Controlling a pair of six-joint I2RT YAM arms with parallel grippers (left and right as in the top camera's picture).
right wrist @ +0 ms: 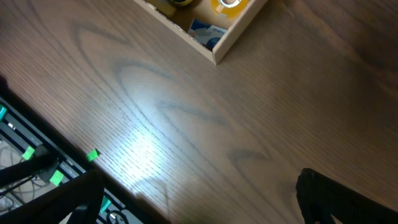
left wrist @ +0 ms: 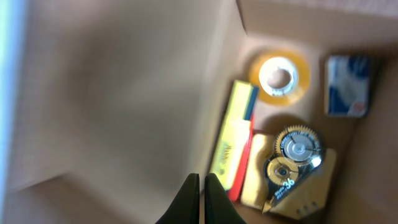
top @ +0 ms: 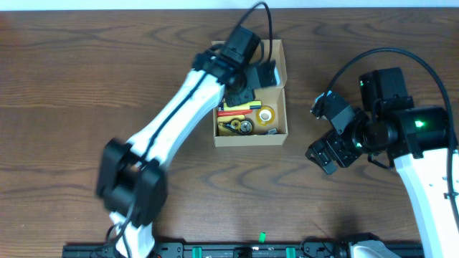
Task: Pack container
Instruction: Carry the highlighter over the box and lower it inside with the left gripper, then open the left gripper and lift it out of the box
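Dark wood-grain tabletop (top: 86,86) carries the small tan cardboard box (top: 285,107), directly beneath the left pincer (left wrist: 202,200), whose fingers are pressed together on nothing; right pincer (right wrist: 199,186) spread wide, box well ahead of it; risk: pushing the hinged flap (top: 277,56) slides the unbraced box.

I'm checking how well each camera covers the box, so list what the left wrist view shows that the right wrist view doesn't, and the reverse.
Left wrist only: the long yellow item, the gear wheels of the correction-tape dispenser, and the left jaws, closed together. Right wrist only: the rail with green clips, and the right jaws, spread wide. Both: the wooden table, the cardboard box, the yellow tape roll and the blue-and-white packet.
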